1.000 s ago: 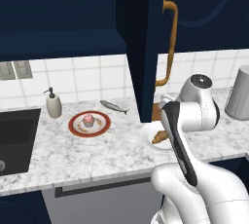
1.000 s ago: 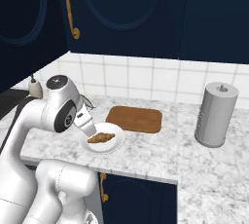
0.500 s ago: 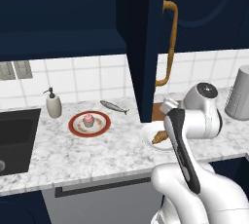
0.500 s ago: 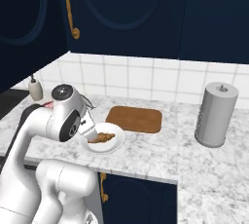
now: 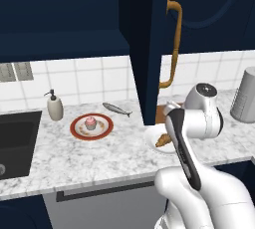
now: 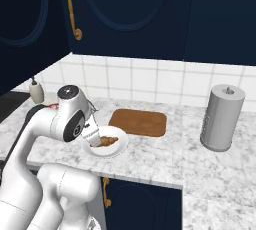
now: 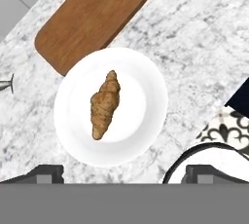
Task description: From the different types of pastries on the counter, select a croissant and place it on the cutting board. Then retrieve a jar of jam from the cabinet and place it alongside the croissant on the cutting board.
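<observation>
A: The marbled tabletop (image 7: 204, 47) is lying under navy cabinets; what is sitting on it?

B: A white plate (image 7: 141, 116) is carrying the croissant (image 7: 105, 104), just beside the bare board (image 7: 92, 16). A cupcake (image 5: 90, 122) is resting on a red plate (image 5: 79, 132), well apart.

A: And the tool (image 7: 124, 172)?

B: It is hovering above the croissant, fingers (image 7: 46, 172) spread wide, gripping nothing.

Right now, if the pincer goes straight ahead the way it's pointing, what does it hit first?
Most likely the croissant on the white plate. The open pincer looks straight down over the plate, with the croissant slightly off-centre, so a finger might meet the plate first.
</observation>
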### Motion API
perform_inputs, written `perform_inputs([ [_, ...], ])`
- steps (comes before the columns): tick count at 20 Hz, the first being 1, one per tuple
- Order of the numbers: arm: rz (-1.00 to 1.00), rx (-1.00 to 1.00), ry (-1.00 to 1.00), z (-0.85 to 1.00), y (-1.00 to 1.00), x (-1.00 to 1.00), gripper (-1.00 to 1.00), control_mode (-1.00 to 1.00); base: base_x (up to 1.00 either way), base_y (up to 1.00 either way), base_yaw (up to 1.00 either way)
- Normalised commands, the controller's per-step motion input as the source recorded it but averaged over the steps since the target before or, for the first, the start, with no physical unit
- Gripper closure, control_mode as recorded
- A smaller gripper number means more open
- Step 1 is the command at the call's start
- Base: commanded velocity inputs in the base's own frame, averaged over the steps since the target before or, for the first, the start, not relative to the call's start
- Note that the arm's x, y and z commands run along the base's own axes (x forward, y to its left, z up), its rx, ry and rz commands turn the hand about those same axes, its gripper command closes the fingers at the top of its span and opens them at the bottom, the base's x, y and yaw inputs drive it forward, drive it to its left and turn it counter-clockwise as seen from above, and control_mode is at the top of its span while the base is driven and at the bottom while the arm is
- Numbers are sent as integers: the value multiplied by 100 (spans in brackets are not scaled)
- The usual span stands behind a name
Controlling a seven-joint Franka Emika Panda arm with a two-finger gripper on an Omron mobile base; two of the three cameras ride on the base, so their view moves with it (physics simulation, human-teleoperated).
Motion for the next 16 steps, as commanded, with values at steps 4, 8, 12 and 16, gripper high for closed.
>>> perform_inputs([
  [4,-5,2,0,-14,0,23,-100,-100,0,0,0],
  [8,-2,3,0,-21,0,26,-100,-100,0,0,0],
  [12,-3,1,0,-34,0,24,-100,-100,0,0,0],
  [16,-3,0,0,-34,0,18,-100,-100,0,0,0],
])
